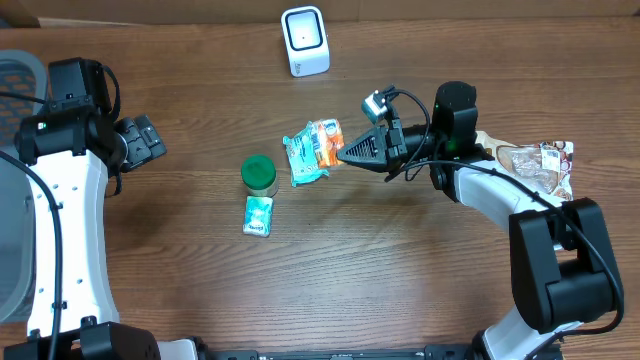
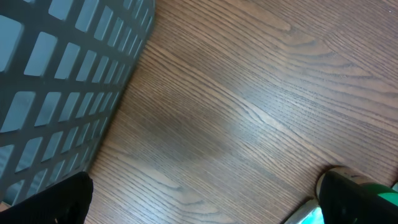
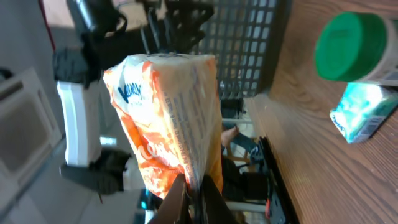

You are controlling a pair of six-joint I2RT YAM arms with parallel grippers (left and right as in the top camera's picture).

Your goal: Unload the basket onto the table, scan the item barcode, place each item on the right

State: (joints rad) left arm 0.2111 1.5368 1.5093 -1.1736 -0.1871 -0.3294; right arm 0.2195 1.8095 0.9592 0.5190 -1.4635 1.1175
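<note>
My right pincer [image 1: 345,152] is clamped on the edge of the orange packet [image 1: 313,150], holding it over the middle of the counter [image 1: 400,270], just beside the green-lidded jar [image 1: 259,172] and apart from the white scanner [image 1: 305,41]. My left pincer [image 1: 143,140] hangs with its jaws apart near the grey basket [image 1: 15,80].

Seen from well above, the overhead camera looks straight down on the table [image 1: 400,270], taking in most of the left arm [image 1: 65,230] and right arm [image 1: 490,195]. The left wrist camera hangs close over bare wood, facing down beside the mesh basket [image 2: 56,74], with a sliver of the green-lidded jar [image 2: 380,198] at its corner. The right wrist camera, rolled sideways, looks out from close behind the orange packet [image 3: 165,118]; jar and basket show in all three views.
</note>
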